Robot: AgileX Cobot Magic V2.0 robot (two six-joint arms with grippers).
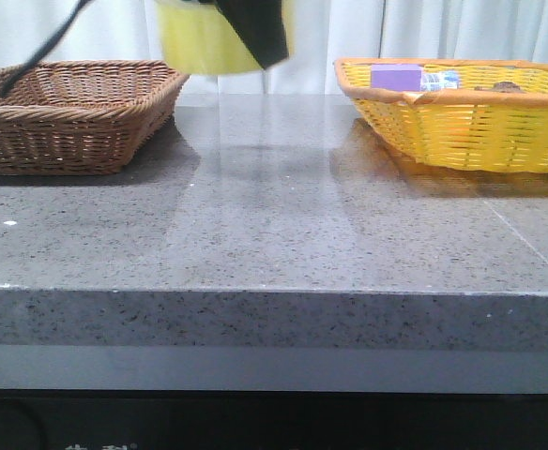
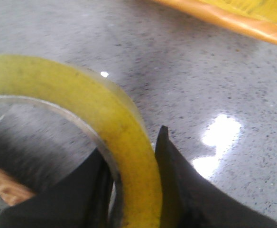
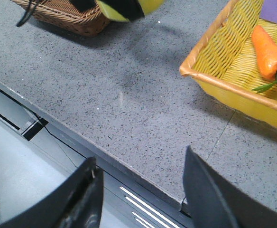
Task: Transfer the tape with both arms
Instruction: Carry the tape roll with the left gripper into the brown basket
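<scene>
Your left tool (image 2: 133, 190) is clamped across the wall of the tape (image 2: 124, 137), one finger inside the ring and one outside, so the roll is carried, not resting. In the front view the tape (image 1: 204, 37) hangs high above the desk (image 1: 274, 225), just beside the brown basket (image 1: 68, 112) and well apart from the yellow basket (image 1: 462, 122). Your right tool (image 3: 138, 190) is partly open, holding nothing, over the near desk edge and far from the roll. Judged step: carrying the tape to the brown basket. Keep the roll high and steady, and carry it over the brown basket. Keep the right tool still, and open the left only over the brown basket. The glossy wall may slip, so avoid a shallow bite.
</scene>
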